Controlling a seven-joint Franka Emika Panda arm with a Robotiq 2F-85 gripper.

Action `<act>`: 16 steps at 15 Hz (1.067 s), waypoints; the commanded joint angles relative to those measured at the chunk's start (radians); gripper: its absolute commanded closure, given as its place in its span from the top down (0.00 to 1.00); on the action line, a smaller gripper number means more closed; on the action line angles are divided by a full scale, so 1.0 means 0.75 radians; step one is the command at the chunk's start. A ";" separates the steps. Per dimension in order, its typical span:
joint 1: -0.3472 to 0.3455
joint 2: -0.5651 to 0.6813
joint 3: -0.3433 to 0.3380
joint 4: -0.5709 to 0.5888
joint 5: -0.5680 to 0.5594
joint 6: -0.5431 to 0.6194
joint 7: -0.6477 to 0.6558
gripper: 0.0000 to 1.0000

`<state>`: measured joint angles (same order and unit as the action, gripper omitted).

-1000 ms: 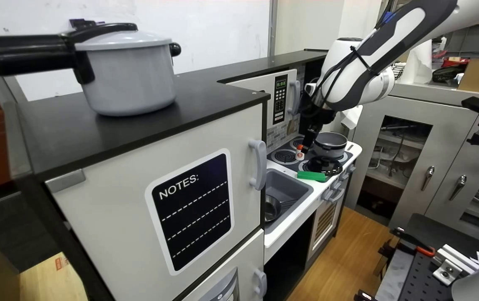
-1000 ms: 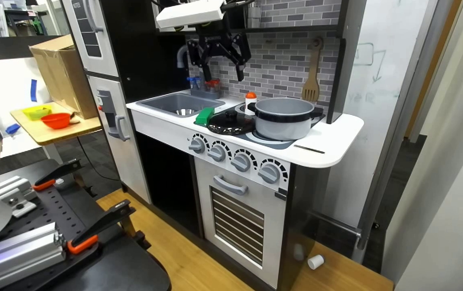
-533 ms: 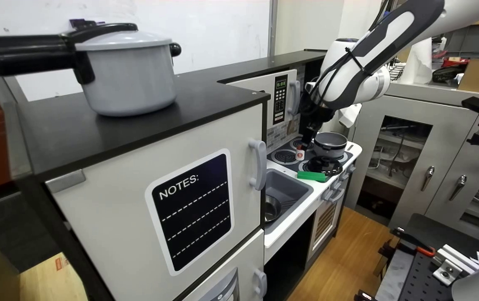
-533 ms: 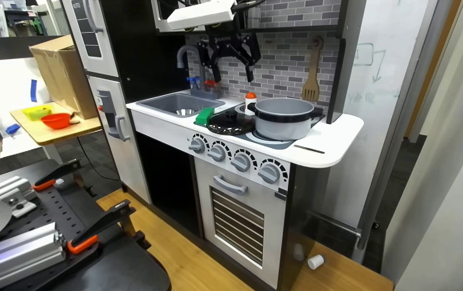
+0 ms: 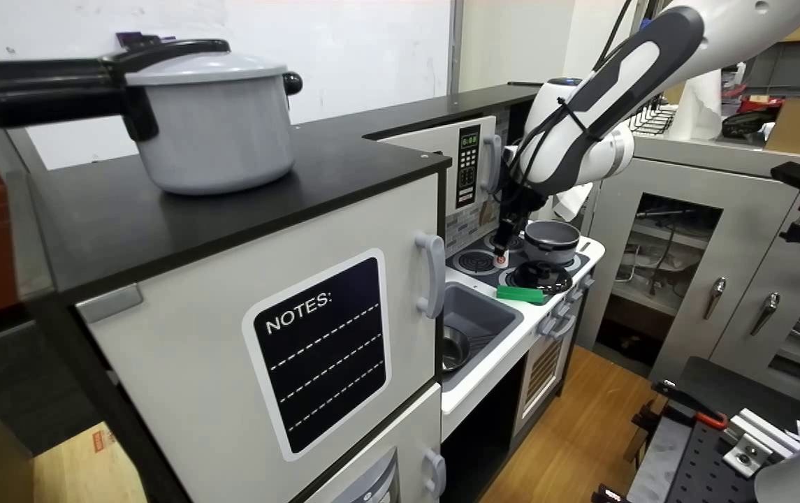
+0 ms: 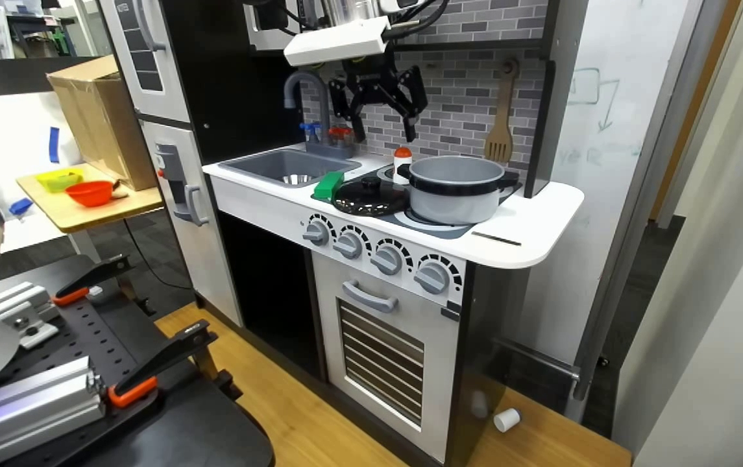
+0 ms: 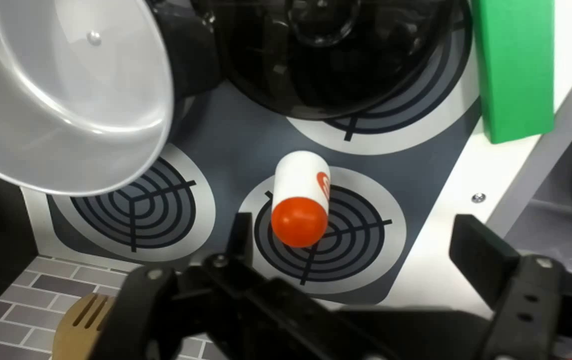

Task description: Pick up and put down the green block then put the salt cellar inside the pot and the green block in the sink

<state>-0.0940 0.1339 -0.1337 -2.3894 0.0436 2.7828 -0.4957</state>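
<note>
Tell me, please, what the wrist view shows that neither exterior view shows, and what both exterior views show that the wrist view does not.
Only in the wrist view: a shiny round stud on the inner wall of the stove pot.
Only in both exterior views: the grey stove knobs and the oven door below them.
Shared: the open gripper, the salt cellar, the green block beside the black lid, the stove pot, and at least part of the sink.

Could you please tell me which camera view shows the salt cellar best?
The wrist view: the salt cellar appears large there, and nothing covers it. In an exterior view, its orange cap shows, but a handle of the pot partly hides the rest. In an exterior view, the pincer hides the cap; only the lower part shows.
</note>
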 commanded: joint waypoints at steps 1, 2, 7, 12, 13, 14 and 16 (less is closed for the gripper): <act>-0.045 0.043 0.053 0.045 0.029 0.030 0.027 1.00; -0.049 0.050 0.058 0.051 0.033 0.034 0.031 1.00; -0.086 0.075 0.083 0.064 0.086 0.014 0.031 1.00; -0.129 0.094 0.099 0.055 0.133 0.011 0.024 1.00; -0.135 0.098 0.102 0.058 0.136 0.012 0.023 1.00; -0.140 0.100 0.104 0.061 0.138 0.012 0.024 1.00; -0.147 0.105 0.110 0.068 0.141 0.010 0.018 1.00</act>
<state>-0.1728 0.1968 -0.0812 -2.3569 0.1246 2.7897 -0.4647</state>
